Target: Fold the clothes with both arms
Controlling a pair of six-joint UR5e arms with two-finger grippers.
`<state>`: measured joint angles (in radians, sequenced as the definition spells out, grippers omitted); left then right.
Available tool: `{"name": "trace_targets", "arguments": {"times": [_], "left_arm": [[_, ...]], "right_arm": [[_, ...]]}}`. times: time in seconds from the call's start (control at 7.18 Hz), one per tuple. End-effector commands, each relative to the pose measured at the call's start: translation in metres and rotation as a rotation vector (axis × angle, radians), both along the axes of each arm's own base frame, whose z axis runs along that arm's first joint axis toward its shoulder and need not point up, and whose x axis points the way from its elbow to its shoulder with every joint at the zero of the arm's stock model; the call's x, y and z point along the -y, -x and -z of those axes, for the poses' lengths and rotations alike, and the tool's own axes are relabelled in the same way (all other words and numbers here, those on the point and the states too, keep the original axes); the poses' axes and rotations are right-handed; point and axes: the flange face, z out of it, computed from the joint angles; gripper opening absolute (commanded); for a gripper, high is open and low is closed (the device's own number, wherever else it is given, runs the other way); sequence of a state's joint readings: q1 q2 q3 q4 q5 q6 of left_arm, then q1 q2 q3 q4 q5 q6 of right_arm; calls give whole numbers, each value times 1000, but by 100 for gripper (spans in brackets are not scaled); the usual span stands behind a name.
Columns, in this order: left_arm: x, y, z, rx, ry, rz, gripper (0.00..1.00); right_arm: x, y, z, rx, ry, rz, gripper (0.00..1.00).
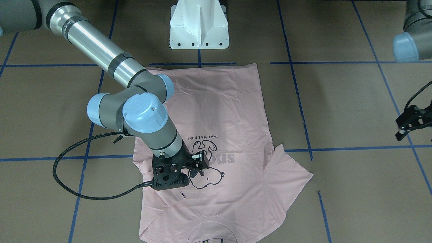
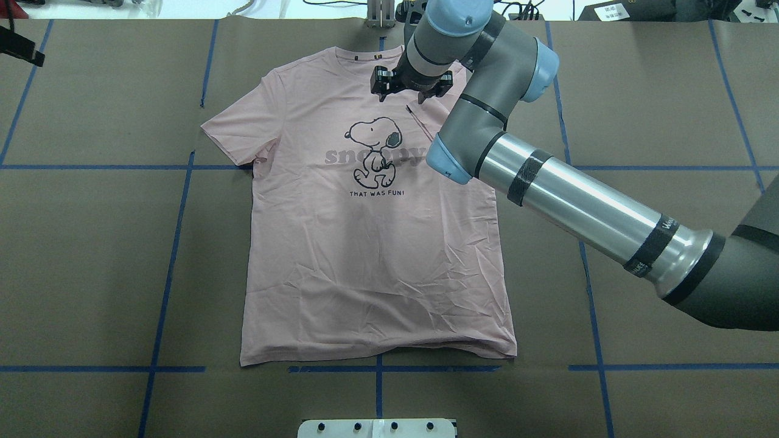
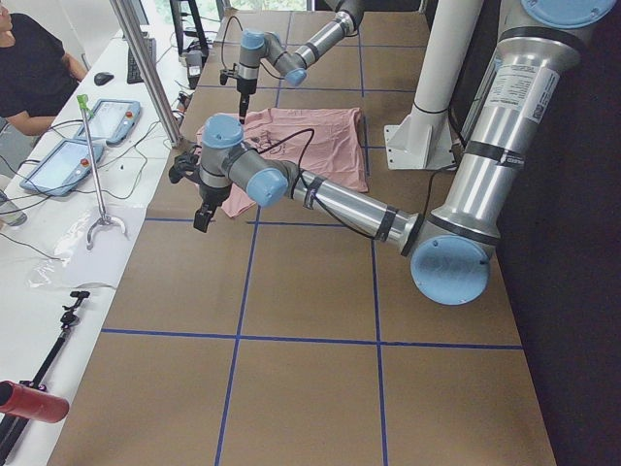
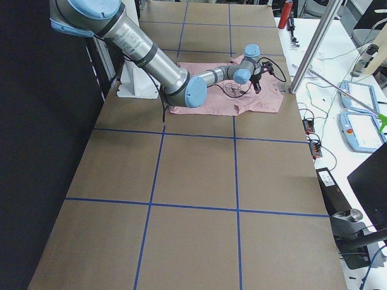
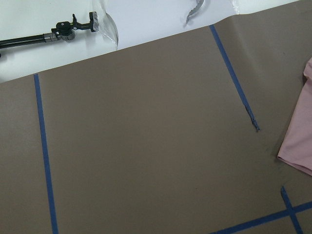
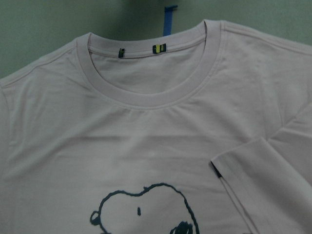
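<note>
Right arm [image 2: 578, 201] fills my overhead frame's right; right gripper [image 2: 409, 90] hangs jaws apart, empty, above the T-shirt [image 2: 365, 261] lying flat centre-frame; left gripper [image 1: 402, 130]: jaws wide open; next, I judge, fold the spread sleeve [image 2: 237, 125] inward.

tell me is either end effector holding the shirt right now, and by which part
Nothing is held. The right end effector hangs open above the T-shirt near its collar; the left end effector is out over bare table, empty.
</note>
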<state>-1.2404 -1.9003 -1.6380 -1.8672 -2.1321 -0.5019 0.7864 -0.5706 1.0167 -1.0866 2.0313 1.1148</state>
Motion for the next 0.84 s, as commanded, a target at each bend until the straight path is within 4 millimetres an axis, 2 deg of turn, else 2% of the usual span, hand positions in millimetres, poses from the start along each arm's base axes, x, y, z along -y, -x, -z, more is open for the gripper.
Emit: {"name": "trace_targets", "arguments": {"times": [0.0,0.14,0.28,0.42,0.56,0.7], "left_arm": [[-3,-112,36,-71,158,116,100],[-9,-171,43,-68,199,181,100],[-7,-207,28,-70,185,225,100],[3,-218,2,-90,180,243,100],[20,-236,-8,-76,159,275,100],[20,-265,-12,-38,132,290,100]], "right_arm": [[-44,-55,13,-100,194,-6,100],[-63,-102,-8,-142,229,-19,100],[-78,-126,-35,-183,183,33,100],[-80,-150,-54,-231,132,90,100],[-80,-173,-68,-248,99,121,100],[-81,-181,-79,-226,121,141,100]]}}
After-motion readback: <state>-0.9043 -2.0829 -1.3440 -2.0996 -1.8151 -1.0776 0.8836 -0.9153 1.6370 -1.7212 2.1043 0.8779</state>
